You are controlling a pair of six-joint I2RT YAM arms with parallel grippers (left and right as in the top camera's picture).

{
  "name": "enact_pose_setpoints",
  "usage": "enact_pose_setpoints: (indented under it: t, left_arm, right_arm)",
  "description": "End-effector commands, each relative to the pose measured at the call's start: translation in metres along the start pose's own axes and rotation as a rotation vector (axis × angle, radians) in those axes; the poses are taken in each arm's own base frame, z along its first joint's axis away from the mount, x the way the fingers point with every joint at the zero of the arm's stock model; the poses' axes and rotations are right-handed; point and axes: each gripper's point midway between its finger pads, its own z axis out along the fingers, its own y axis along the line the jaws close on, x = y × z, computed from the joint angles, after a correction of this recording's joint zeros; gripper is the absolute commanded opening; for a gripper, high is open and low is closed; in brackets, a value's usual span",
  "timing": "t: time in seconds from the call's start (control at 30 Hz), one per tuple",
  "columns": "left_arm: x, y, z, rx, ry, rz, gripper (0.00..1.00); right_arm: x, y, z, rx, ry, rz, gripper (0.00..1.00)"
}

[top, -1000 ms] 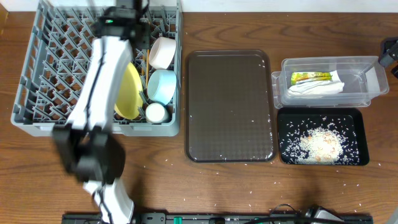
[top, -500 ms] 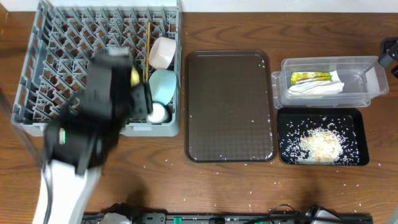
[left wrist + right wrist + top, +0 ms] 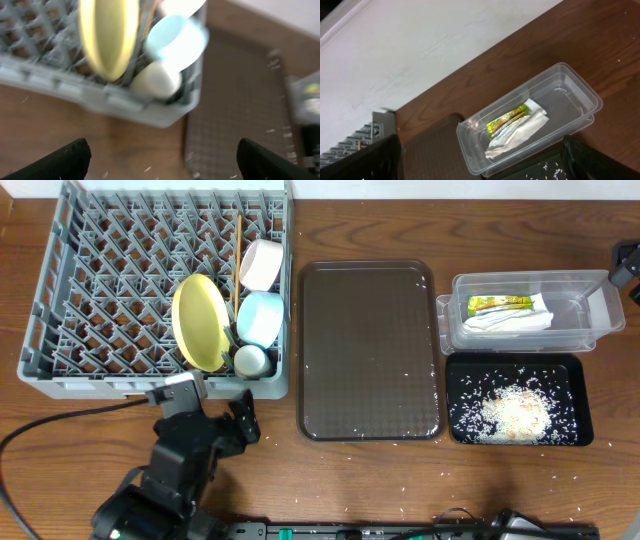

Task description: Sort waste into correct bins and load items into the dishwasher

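Observation:
The grey dish rack [image 3: 60, 330] holds the yellow plate [image 3: 200, 322] on edge, the light blue bowl [image 3: 262, 317], the white bowl [image 3: 261, 265], the small white cup [image 3: 250, 360] and the chopsticks [image 3: 238, 250]. My left gripper [image 3: 243, 423] is open and empty, high over the table in front of the rack. Its wrist view shows the plate [image 3: 107, 35], blue bowl [image 3: 177, 40] and cup [image 3: 155, 80]. The clear tub [image 3: 585, 330] holds the green-and-yellow wrapper [image 3: 500, 304] and white paper [image 3: 510, 322]. The black tray [image 3: 460, 405] holds rice [image 3: 515, 412]. My right gripper [image 3: 490, 167] is open and empty, off to the right of the tub [image 3: 580, 92].
The dark brown serving tray [image 3: 370, 350] lies between the rack and the bins. Loose rice grains are scattered on the wood around it and in front of it. My left arm's cable trails along the front left of the table.
My left arm has pulled back from over the rack to just in front of it, uncovering the yellow plate standing in the rack. The right arm has not moved.

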Motion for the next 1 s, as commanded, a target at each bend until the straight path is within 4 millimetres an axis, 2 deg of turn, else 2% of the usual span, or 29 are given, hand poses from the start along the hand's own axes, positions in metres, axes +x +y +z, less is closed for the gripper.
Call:
enact_pose_setpoints:
  t: [0.0,0.27,0.47,0.57,0.6,0.77,0.97]
  left_arm:
    - [-0.009,0.014,-0.002,-0.076,-0.059,-0.031,0.93]
    - [-0.025,0.048,-0.001,-0.288,-0.173,0.033,0.94]
    - [-0.033,0.069,0.009,-0.38,-0.272,-0.019,0.94]
    - [-0.037,0.064,0.03,-0.318,-0.29,0.017,0.94]
    - [-0.04,0.055,0.042,-0.241,-0.296,0.073,0.94]
    - [-0.04,0.035,0.061,-0.029,-0.332,0.264,0.94]
    - [-0.028,0.055,0.058,-0.021,-0.4,0.27,0.94]
  right_arm:
    - [-0.005,-0.001,-0.004,0.003,-0.015,0.011,0.99]
    - [-0.005,-0.001,-0.004,0.003,-0.015,0.011,0.99]
    - [-0.005,-0.001,-0.004,0.003,-0.015,0.011,0.99]
    - [-0.005,-0.001,-0.004,0.003,-0.015,0.011,0.99]
    - [-0.005,-0.001,-0.004,0.003,-0.015,0.011,0.99]
    - [-0.005,-0.001,-0.004,0.003,-0.015,0.01,0.99]
    - [-0.005,-0.001,-0.004,0.003,-0.015,0.01,0.99]
